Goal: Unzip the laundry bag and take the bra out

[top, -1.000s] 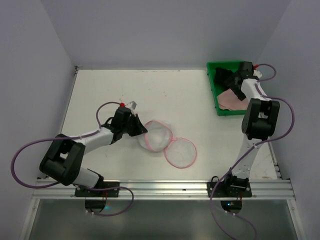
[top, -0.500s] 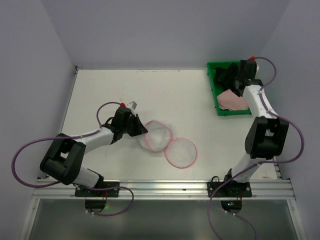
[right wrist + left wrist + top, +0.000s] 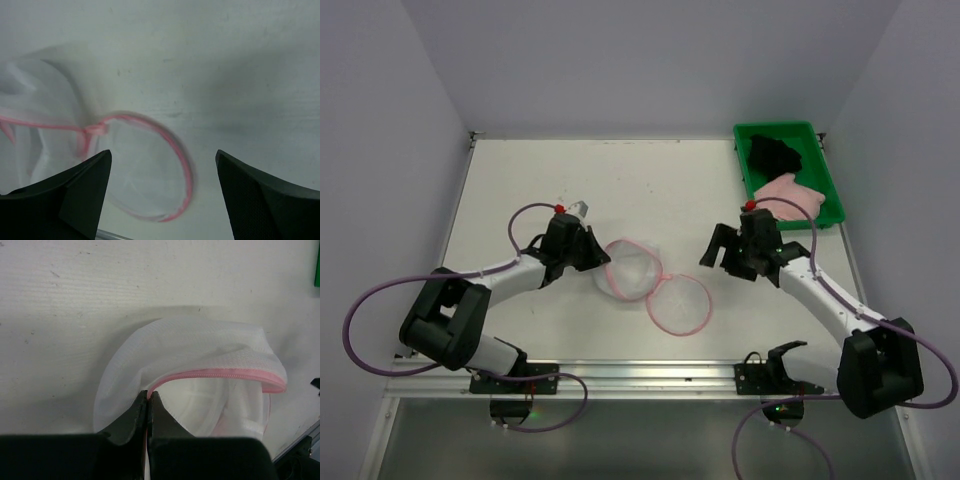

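**Bag open, bra apparently out**

The laundry bag lies unzipped mid-counter. The left hand nips its pink zip rim, seemingly anchoring it. The right hand hovers wide just to its right. A pink garment, likely the bra, sits in the far-right green tray.

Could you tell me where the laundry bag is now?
In the top view the laundry bag lies unzipped at centre, its domed half pinched by the left tool, its flat half near the right tool.

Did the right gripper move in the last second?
Yes. The right gripper left the green tray and swung left and nearer, toward the laundry bag.
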`<state>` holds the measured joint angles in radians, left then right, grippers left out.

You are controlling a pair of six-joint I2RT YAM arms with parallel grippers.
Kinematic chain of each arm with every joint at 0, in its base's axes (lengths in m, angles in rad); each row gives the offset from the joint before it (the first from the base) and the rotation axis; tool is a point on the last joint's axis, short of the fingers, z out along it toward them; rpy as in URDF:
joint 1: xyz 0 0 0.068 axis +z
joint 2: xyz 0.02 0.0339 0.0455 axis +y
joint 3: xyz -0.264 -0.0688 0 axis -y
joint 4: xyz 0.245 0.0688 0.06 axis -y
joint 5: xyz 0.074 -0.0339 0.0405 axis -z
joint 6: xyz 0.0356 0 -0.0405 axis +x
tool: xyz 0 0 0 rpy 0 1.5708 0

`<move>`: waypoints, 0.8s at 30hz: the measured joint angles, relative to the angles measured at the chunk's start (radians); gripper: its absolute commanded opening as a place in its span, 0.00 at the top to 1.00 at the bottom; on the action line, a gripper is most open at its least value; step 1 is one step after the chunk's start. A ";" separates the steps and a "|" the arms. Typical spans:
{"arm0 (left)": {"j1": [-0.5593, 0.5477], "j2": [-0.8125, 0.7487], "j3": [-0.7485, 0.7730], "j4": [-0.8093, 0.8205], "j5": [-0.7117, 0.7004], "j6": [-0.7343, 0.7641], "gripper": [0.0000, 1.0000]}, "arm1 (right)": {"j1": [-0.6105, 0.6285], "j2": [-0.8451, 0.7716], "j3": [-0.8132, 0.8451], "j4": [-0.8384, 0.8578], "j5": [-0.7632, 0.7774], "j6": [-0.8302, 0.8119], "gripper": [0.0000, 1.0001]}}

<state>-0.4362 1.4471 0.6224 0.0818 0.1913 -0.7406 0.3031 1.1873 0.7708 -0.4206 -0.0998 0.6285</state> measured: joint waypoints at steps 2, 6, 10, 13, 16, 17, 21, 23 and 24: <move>0.001 0.000 -0.001 0.000 -0.006 0.000 1.00 | 0.034 0.000 -0.062 -0.048 -0.006 0.000 0.18; 0.003 -0.002 -0.011 0.000 -0.016 -0.005 1.00 | 0.090 0.000 -0.116 -0.085 -0.026 0.004 0.23; 0.003 -0.005 -0.015 -0.002 -0.018 -0.008 1.00 | 0.140 0.008 -0.147 -0.082 -0.033 0.023 0.31; 0.003 -0.019 -0.016 -0.002 -0.024 -0.009 1.00 | 0.161 0.053 -0.148 -0.066 -0.053 0.031 0.35; 0.003 -0.029 -0.016 -0.002 -0.024 -0.009 1.00 | 0.175 0.118 -0.149 -0.044 -0.066 0.037 0.39; 0.003 -0.030 -0.016 -0.002 -0.025 -0.009 1.00 | 0.177 0.138 -0.150 -0.035 -0.075 0.039 0.39; 0.003 -0.034 -0.023 -0.001 -0.027 -0.008 1.00 | 0.183 0.160 -0.149 0.008 -0.108 0.050 0.52; 0.004 -0.034 -0.031 -0.001 -0.028 -0.008 1.00 | 0.186 0.170 -0.151 0.021 -0.110 0.053 0.74; 0.004 -0.034 -0.034 -0.003 -0.028 -0.008 1.00 | 0.187 0.171 -0.153 0.025 -0.106 0.050 0.80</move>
<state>-0.4320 1.4136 0.5884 0.0792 0.1635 -0.7490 0.4896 1.3579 0.6182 -0.3958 -0.2058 0.6785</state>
